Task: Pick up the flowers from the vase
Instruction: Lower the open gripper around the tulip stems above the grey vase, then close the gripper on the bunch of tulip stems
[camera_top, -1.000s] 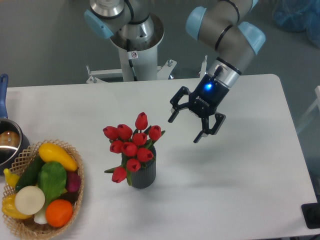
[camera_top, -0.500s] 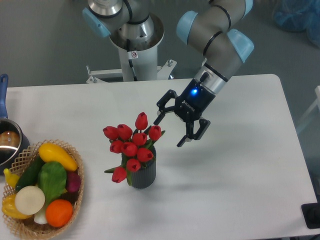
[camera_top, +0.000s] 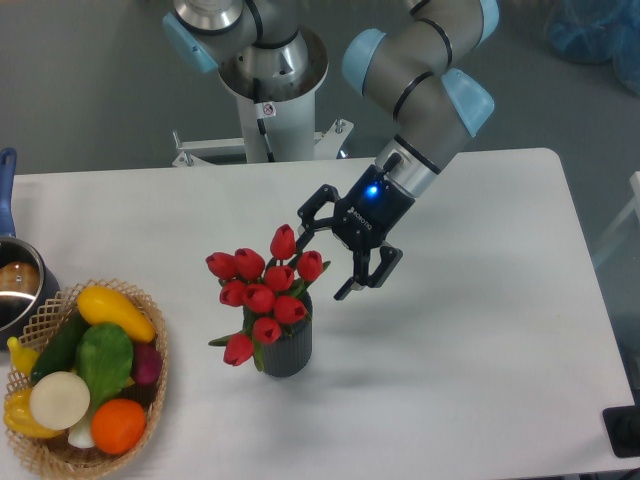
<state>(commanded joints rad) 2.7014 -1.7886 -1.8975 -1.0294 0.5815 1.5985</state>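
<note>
Basket (camera_top: 150, 400): wicker, at the table's near left edge, filled with colourful vegetables.
Vase (camera_top: 288, 345): dark ribbed cylinder, upright on the white table (camera_top: 480, 380), right of the basket.
Flowers (camera_top: 262, 290): red tulips standing in the vase, buds spreading above its mouth.
Gripper (camera_top: 326, 257): fingers spread wide, holding nothing, just right of the topmost buds.
Pot (camera_top: 18, 285): steel, at the left edge, behind the basket.

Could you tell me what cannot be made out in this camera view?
- Flowers' stems: hidden inside the vase.
- Steel pot: cut off by the left edge.
- Gap between gripper and tulips: one view gives no depth.
- Basket bottom: vegetables cover it.
</note>
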